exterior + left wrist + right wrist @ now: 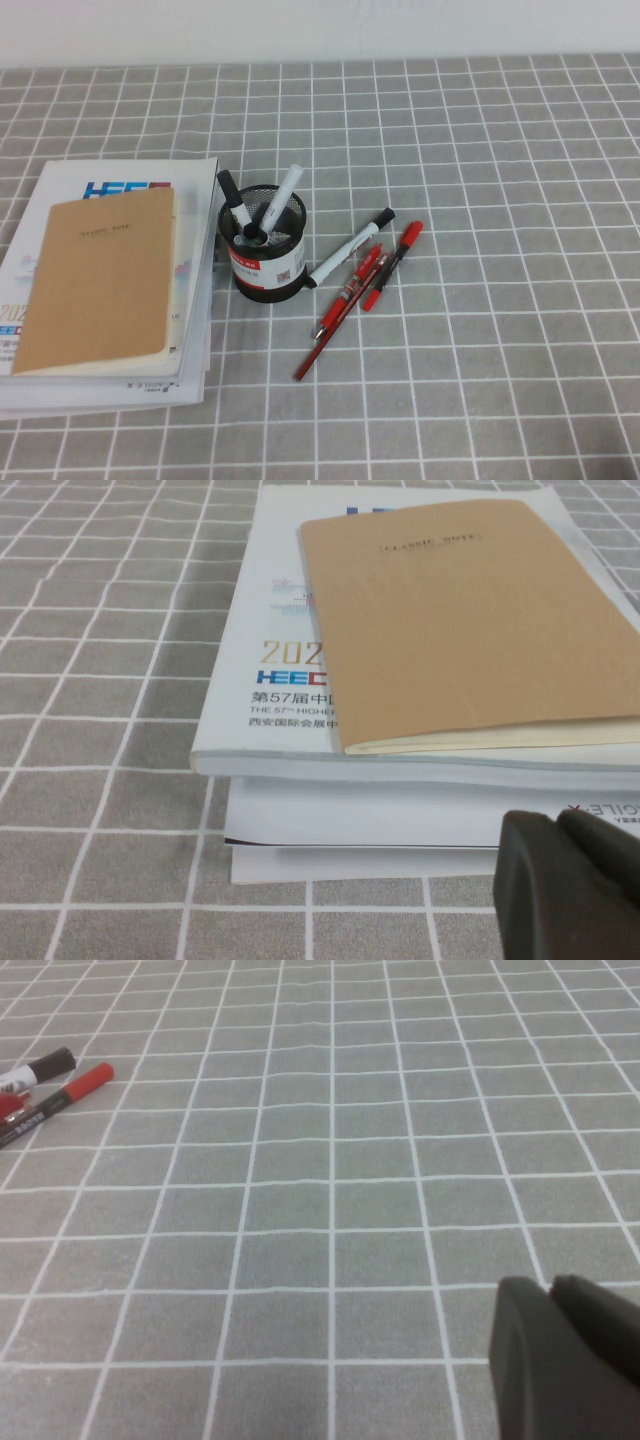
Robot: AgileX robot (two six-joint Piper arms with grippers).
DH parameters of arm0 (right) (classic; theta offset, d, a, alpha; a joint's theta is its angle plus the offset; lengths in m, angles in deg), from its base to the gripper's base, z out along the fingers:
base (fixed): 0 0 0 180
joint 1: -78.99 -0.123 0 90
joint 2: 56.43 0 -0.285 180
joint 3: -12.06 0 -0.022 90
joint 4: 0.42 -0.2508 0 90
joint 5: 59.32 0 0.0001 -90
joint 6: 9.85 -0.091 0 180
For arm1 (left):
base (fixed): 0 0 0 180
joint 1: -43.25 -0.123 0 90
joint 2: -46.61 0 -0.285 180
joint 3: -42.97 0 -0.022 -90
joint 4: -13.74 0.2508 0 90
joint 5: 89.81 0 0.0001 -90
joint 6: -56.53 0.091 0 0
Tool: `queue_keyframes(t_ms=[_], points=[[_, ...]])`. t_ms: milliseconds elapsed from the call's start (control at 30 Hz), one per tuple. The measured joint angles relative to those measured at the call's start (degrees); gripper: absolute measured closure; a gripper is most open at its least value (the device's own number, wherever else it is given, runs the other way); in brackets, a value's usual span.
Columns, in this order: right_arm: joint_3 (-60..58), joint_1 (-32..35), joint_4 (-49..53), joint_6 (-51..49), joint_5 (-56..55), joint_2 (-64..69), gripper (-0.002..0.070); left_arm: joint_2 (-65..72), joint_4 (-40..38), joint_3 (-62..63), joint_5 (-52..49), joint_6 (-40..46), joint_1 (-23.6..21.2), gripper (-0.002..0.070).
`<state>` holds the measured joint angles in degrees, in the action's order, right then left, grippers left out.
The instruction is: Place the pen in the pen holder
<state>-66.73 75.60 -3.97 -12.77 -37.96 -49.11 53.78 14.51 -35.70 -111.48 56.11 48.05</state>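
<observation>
Nothing of the job is done yet: the pen [393,265], the short one with red cap, dark barrel and red tail, lies flat on the grey checked tablecloth [520,180] near the middle of the desk, just to the right of the pen holder [264,247], not inside it. Only a bit of the right arm shows in the high view, so the whole reach, grasp, lift and drop is still to come.

Largest first: one stack of white booklets [195,200] sits toward the left edge of the desk, and on top of it lies one tan notebook [105,280]. Next comes one black mesh pen holder, upright beside the stack, with two markers [285,188] standing in it, as far as the high view tells. Then four loose writing tools lie on the cloth in a close cluster: one white marker with black cap [350,247] nearest the holder, one long translucent red click pen [340,305], one dark red pencil, and the target pen on the outer side, close beside the pencil.

The left gripper [572,880] hangs low near the front edge of the booklet stack, its dark fingers pressed together and holding nothing. The right gripper [565,1355] hovers over bare cloth well apart from the pens, likewise clenched and empty. The right arm looks the better placed for the pick.
</observation>
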Motion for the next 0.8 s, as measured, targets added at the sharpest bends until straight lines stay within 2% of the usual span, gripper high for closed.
queue_keyframes(t_ms=[433,567,700,800], points=[[0.0,0.0,-6.5,0.0,-0.2,0.0,0.0689,0.0,0.0,0.0,0.0,0.0,0.0,0.0680],[0.0,0.0,-21.9,0.0,-3.0,0.0,0.0689,0.0,0.0,0.0,0.0,0.0,0.0,0.0680],[0.0,0.0,-48.1,0.0,-7.6,0.0,0.0689,0.0,0.0,0.0,0.0,0.0,0.0,0.0680],[0.0,0.0,-59.2,0.0,-11.6,0.0,0.0689,0.0,0.0,0.0,0.0,0.0,0.0,0.0680]])
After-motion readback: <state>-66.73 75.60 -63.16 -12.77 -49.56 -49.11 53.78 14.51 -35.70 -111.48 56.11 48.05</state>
